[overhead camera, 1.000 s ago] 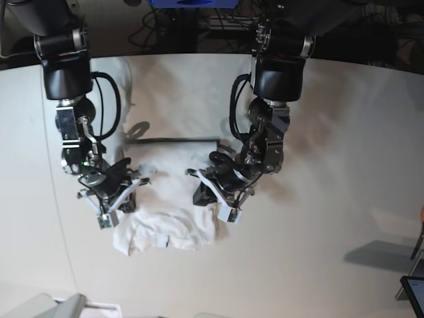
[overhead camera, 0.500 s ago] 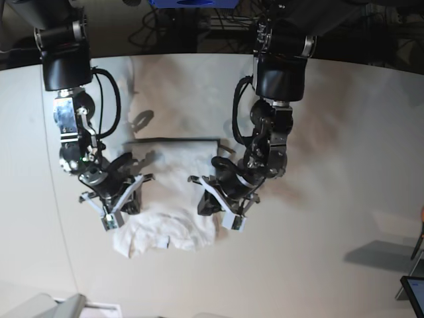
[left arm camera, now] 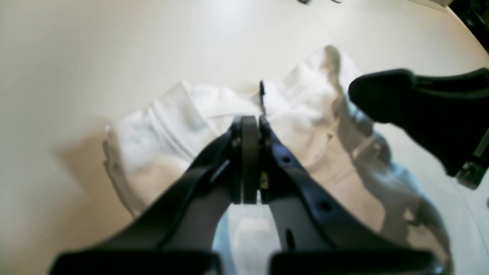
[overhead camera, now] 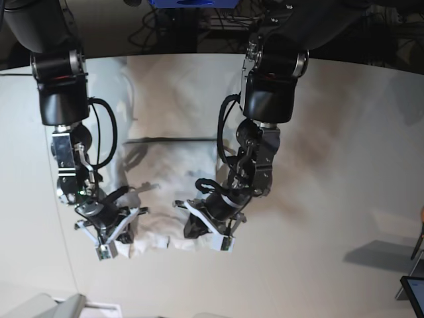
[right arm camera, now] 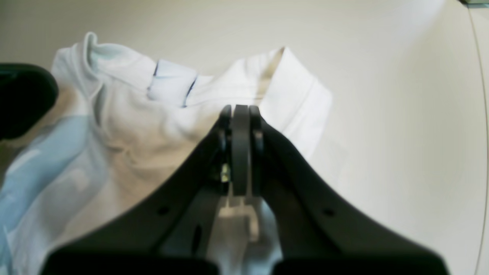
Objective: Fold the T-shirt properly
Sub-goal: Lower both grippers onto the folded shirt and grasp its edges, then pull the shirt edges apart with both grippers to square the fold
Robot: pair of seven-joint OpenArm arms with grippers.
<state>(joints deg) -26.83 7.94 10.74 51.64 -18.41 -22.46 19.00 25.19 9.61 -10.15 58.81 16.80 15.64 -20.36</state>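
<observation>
Both arms have come down toward the near edge of the table (overhead camera: pixel 344 165) since a second ago, leaving the cloth where it was. Left gripper (left arm camera: pixel 250 126) is clenched tight, fingertips pressed together over the T-shirt (left arm camera: pixel 313 126); whether fabric sits between them, I cannot tell. Right gripper (right arm camera: pixel 240 114) is clamped just the same, low over the collar end. That white T-shirt (overhead camera: pixel 169 165) lies rumpled mid-table, its near end bunched between the two grippers.
</observation>
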